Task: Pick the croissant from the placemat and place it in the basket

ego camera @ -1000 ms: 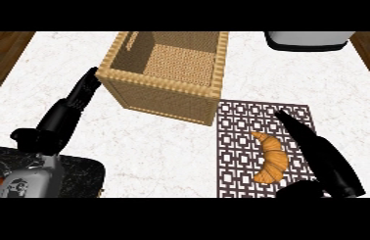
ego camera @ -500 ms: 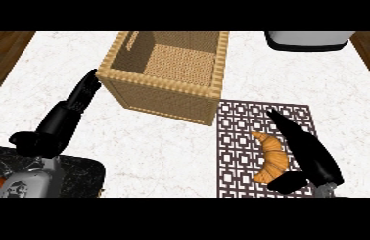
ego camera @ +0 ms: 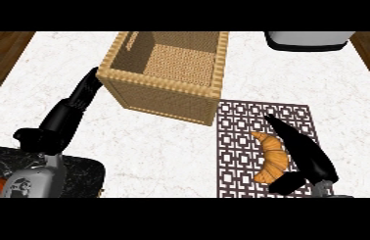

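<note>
R hand [ego camera: 303, 156] fingers straight beside croissant [ego camera: 271, 156], thumb curling under, not yet grasping; could roll off w/ shallow pinch; L hand [ego camera: 69, 114] relaxed.

A white marbled tabletop [ego camera: 303, 82] fills most of the view, with brown wooden floor [ego camera: 13, 45] showing past its left edge. A grey and black appliance [ego camera: 307, 40] sits at the far right, cut off by the top edge.

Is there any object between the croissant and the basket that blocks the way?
Nothing visible stands between them. The croissant lies on the placemat beside the right robot hand. The basket is open on top, but its near wall rises by the placemat's far left corner, so the croissant must be lifted over it.
</note>
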### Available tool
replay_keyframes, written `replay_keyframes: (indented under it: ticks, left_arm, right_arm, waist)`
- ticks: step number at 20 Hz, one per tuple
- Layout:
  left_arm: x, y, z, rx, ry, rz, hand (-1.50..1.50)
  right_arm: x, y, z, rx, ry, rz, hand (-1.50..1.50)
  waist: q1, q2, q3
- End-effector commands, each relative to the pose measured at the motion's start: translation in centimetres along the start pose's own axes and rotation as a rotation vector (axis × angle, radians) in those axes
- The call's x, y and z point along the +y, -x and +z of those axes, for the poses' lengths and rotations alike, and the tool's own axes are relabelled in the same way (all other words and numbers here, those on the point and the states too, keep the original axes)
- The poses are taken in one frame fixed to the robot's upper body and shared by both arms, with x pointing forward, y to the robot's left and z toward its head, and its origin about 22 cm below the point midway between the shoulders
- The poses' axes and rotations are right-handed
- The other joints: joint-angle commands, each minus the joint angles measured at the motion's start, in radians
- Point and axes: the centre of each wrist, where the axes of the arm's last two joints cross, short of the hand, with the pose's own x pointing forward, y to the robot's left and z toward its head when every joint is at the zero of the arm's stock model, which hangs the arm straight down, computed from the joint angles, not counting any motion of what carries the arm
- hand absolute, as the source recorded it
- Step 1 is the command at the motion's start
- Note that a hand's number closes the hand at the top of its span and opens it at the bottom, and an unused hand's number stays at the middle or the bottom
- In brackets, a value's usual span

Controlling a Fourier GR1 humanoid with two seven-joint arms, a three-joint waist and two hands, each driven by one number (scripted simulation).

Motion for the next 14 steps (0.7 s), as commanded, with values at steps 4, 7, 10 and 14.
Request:
replay_keyframes:
  ticks: [4, 7, 10, 14]
  left_arm:
    - [0.1, 0.0, -1.2, -0.004, 0.025, 0.001, 0.0]
    - [-1.4, -1.2, -0.3, -0.001, 0.011, -0.014, 0.0]
    - [0.9, -0.7, 1.0, -0.003, 0.008, 0.011, 0.0]
    - [-1.0, -0.2, 0.9, -0.001, 0.002, -0.009, 0.0]
  right_arm:
    - [2.6, 0.8, -2.3, -0.021, -0.124, 0.084, 1.5]
    - [1.0, 0.6, -3.0, -0.038, -0.083, 0.055, 1.5]
    - [1.7, -0.2, -1.8, -0.041, -0.058, 0.116, 1.5]
    - [3.3, -1.2, -1.7, -0.121, -0.029, 0.209, 1.5]
  waist:
    - [0.004, 0.002, 0.0]
    - [0.004, 0.001, 0.0]
    - [0.003, 0.0, 0.0]
    - [0.004, 0.0, 0.0]
